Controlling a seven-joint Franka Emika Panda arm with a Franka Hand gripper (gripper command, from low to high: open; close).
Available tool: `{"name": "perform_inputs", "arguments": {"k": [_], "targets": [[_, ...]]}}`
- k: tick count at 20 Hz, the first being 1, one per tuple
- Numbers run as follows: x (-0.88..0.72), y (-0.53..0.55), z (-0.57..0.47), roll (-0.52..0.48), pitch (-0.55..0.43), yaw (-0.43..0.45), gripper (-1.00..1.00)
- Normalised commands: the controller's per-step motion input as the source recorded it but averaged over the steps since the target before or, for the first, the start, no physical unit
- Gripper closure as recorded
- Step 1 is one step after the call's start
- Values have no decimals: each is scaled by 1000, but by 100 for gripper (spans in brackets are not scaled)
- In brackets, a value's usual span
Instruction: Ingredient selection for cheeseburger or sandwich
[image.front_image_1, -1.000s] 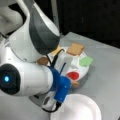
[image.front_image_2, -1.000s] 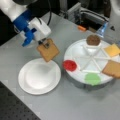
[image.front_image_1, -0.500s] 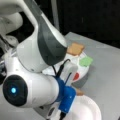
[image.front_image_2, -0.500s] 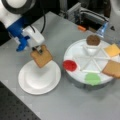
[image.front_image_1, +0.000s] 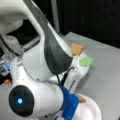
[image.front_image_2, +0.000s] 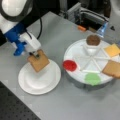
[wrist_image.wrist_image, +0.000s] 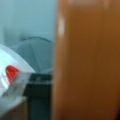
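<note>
A slip was judged the main risk: the bread (image.front_image_2: 38, 60) was pinched only at its upper edge and hung tilted over the plate (image.front_image_2: 30, 85), so it might have swung or dropped onto the rim; the end effector (image.front_image_2: 35, 55) was closed on that bread above the plate's upper edge; the remaining ingredients lay in the tray (image.front_image_2: 75, 53) on the tabletop (image.front_image_2: 55, 32).

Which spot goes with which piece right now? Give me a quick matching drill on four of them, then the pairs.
Things:
1. bread square in the claw
2. dark patty
3. red disc
4. cheese square

Places, in a front view:
A. tray's left edge
B. tray's right side
C. over the paper plate
D. tray's back edge

Pairs: 1-C, 2-D, 3-A, 4-B
</note>
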Motion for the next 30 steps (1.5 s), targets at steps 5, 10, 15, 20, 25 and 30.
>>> {"name": "perform_inputs", "arguments": {"k": [5,10,15,20,25,30], "targets": [[345,-261,-197,253,2,186,100],[367,-215,-175,286,-8,173,100],[384,-167,-172,301,-14,158,100],[427,-161,-82,256,-40,150,100],[401,-126,-63,205,-48,125,100],[387,-166,-60,195,-47,136,100]]}}
